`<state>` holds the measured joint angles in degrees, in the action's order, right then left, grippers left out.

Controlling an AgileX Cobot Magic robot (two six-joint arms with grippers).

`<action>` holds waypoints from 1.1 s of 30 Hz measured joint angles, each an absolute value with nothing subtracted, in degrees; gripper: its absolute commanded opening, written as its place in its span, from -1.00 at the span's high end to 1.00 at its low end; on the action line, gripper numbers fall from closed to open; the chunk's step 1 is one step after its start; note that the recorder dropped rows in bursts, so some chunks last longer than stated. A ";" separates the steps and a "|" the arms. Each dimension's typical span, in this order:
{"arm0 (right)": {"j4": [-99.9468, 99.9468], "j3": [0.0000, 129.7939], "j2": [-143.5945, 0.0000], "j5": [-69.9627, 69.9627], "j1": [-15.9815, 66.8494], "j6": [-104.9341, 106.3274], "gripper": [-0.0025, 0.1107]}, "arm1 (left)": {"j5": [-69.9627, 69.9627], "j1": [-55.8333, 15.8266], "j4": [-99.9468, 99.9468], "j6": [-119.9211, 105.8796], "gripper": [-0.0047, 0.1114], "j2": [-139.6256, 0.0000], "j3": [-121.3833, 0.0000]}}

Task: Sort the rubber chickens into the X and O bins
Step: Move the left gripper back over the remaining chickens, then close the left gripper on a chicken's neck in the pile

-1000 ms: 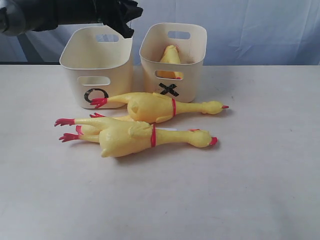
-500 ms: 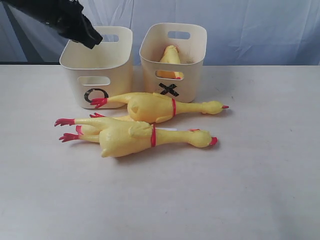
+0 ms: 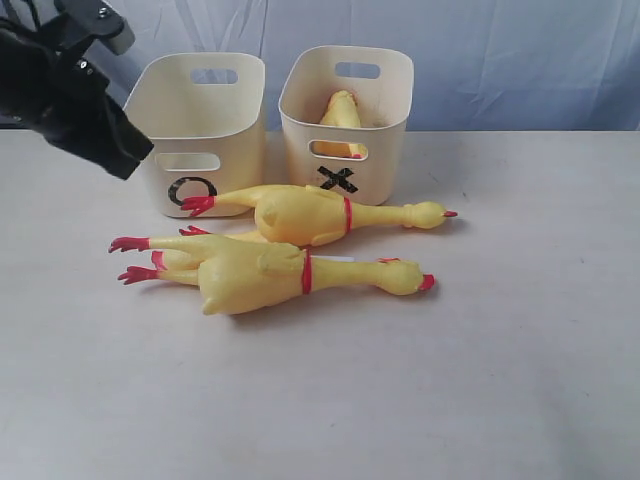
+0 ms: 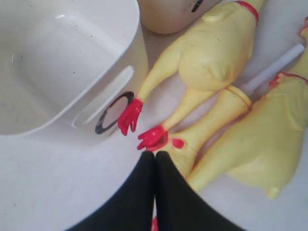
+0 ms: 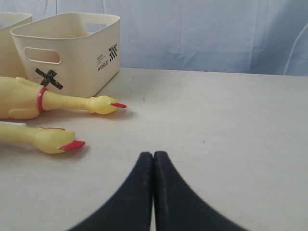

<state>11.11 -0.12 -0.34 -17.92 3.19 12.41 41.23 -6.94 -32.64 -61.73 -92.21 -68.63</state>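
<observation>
- Left claw hangs above the table, just left of the O bin; in the left wrist view its 2 black fingers press flat together with nothing between them, over red chicken feet.
- Right claw is out of the exterior view; its own camera shows the fingers closed tight and empty, well above bare tabletop.
- 2 rubber chickens lie full length in front of the bins, heads to the right: the rear one with a red foot against the O mark, the front one nearer the camera.
- A 3rd chicken is wedged between them, mostly covered.
- A 4th chicken stands in the X bin; the wall hides most of it.
- O bin's floor cannot be seen from the exterior view; the part in the wrist view is bare.
</observation>
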 measured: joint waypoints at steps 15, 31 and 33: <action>11.11 -0.12 -0.34 -17.92 3.19 12.41 0.97 | 43.43 -14.22 -51.00 -90.07 0.92 -80.38 -55.90; 11.11 -0.12 -0.34 -17.92 3.19 12.41 0.97 | 17.84 -37.50 -62.07 -107.94 0.05 -98.72 -58.19; 11.11 -0.12 -0.34 -17.92 3.19 12.41 0.97 | 17.09 -38.37 -64.19 -109.78 0.05 -101.54 -60.18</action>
<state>11.11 -0.12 -0.34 -17.92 3.19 12.41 17.09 -38.37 -64.19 -109.78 -101.54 -60.18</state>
